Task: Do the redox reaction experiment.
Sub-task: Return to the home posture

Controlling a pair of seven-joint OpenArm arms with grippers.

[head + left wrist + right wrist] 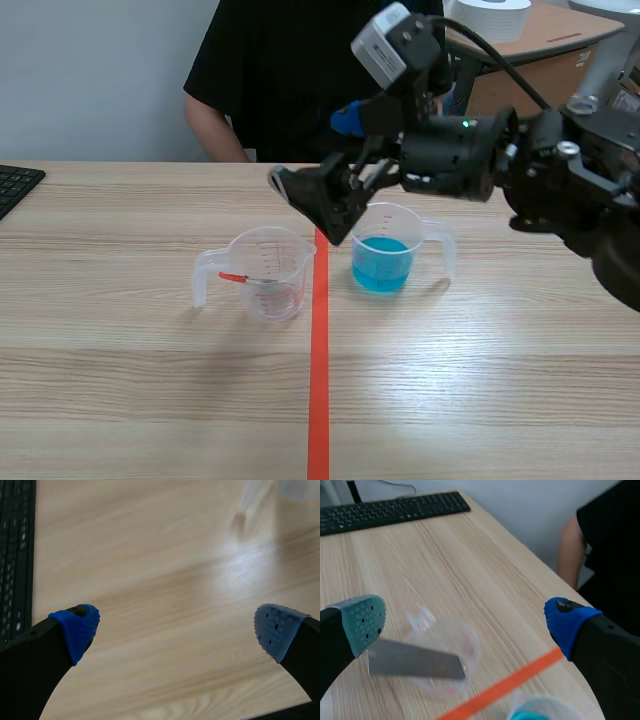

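Hovering nearest over bare tabletop (165,570), the left gripper (177,626) is holding its fingers spread and gripping nothing, with a keyboard (15,555) lying beside it; it is on the move. Farther out, a clear measuring cup (268,272) with a thin strip in it and a cup of blue solution (385,255) are standing on either side of the orange tape line (318,380), near each other, probably to make transfers short. Above and between them the right gripper (325,200) is hanging with its fingers released wide. The metal strip (415,660) is showing just beside its grey-green pad (362,622), in the clear measuring cup, with nothing clamping it; whether it is touching the pad I cannot tell. Judging by the task, it is heading for the blue solution. Across the far edge a person (290,70) in black is sitting
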